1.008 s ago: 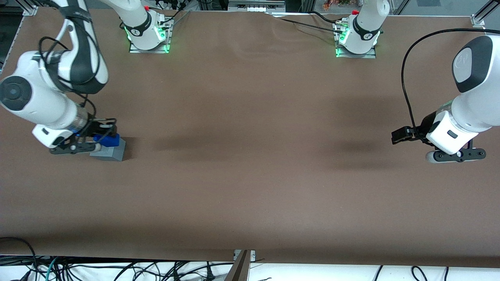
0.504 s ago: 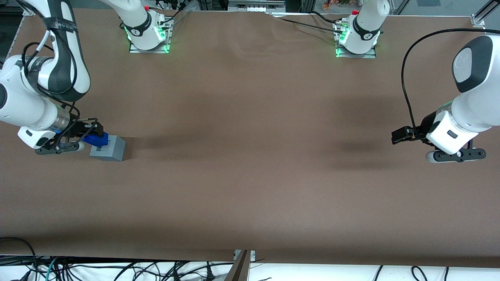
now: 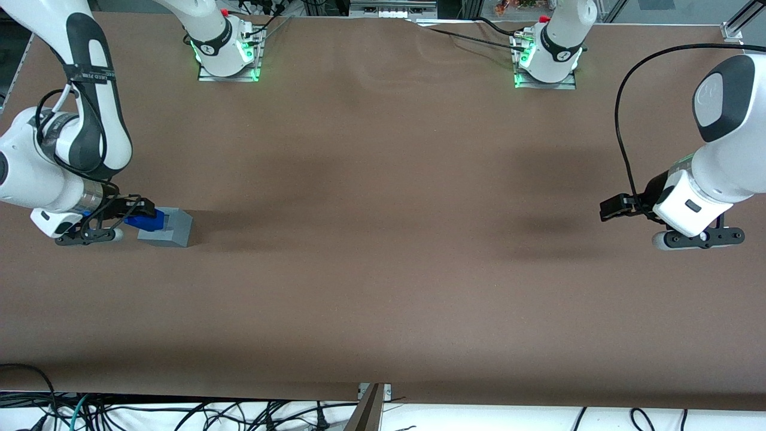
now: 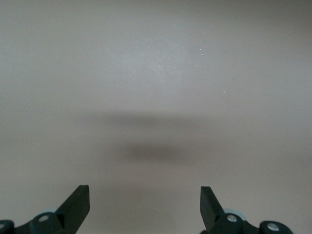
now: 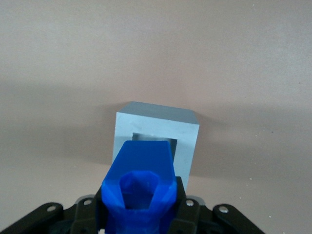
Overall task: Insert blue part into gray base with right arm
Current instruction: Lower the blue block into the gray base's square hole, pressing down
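1 blue part (image 5: 139,187), 1 gray base (image 3: 168,227) on brown table (image 3: 383,251), working arm's end. Gripper (image 3: 133,211) fingers clamped on blue part, held just above base's edge, w/ recess partly covered. Nothing else nearby.

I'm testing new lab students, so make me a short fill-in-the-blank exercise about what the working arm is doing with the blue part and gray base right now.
1. The gripper is shut on the ____ part.
2. The gray base rests on the brown ____.
3. The square recess in the base's top is still ____.
4. The base sits toward the ____ arm's end of the table.

Missing words: blue; table; empty; working
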Robot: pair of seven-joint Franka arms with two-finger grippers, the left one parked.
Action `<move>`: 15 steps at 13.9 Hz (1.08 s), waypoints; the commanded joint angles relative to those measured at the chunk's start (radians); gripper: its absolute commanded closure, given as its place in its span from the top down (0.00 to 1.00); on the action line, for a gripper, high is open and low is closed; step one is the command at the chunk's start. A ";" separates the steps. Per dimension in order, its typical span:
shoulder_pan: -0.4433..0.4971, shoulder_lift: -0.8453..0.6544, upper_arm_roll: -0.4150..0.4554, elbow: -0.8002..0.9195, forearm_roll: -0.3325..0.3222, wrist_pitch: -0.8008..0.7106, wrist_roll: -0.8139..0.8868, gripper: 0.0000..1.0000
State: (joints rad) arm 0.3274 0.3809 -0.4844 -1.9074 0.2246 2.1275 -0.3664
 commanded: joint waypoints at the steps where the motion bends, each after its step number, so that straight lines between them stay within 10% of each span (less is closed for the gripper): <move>1: -0.011 0.003 0.004 0.002 0.024 0.011 -0.025 0.25; 15: -0.010 0.023 0.004 0.005 0.021 0.011 -0.028 0.25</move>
State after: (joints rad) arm 0.3269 0.4011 -0.4844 -1.9073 0.2261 2.1360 -0.3672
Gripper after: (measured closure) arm 0.493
